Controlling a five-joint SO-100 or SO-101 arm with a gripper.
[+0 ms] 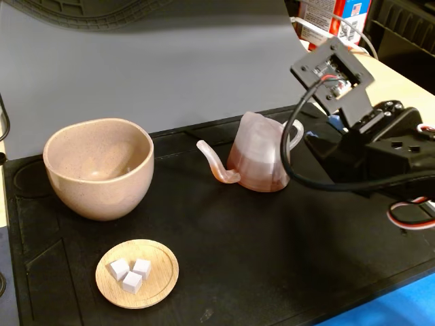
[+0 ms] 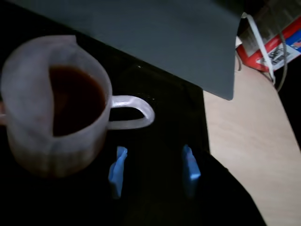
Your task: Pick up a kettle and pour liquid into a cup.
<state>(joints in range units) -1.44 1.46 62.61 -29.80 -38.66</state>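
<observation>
Fixed view: the kettle (image 1: 258, 157) stands upright on the black mat (image 1: 224, 258), right of centre and toward the far edge; its long curved spout (image 1: 216, 165) points left toward the cup (image 1: 100, 166), and its loop handle (image 1: 294, 136) sticks out on the opposite, right side, so the spout-to-handle axis runs roughly left to right across the mat. The lower part of the body is tinted by the reddish liquid (image 1: 257, 173). The cup sits upright at the left of the mat, well apart from the spout tip, its inside pale with no liquid visible. Near the front edge, right of and nearer than the cup, a small round wooden dish (image 1: 137, 273) holds three white cubes (image 1: 130, 272). The arm (image 1: 380, 153) comes in from the right, with its black body just right of the kettle's handle; the fingertips are not clear in this view. Wrist view: the gripper (image 2: 153, 169) shows two blue-tipped fingers (image 2: 117, 170) only partly open with nothing between them, sitting just nearer the camera than the handle (image 2: 134, 113) and not touching it. The kettle (image 2: 51, 108) fills the left of this view, open top toward the camera, dark liquid (image 2: 75, 99) visible inside, handle pointing right toward the gap between the fingers. A grey backboard (image 1: 170, 68) stands behind the mat, and a red-and-white box (image 2: 273, 44) lies on the pale tabletop (image 2: 249, 141) at far right
</observation>
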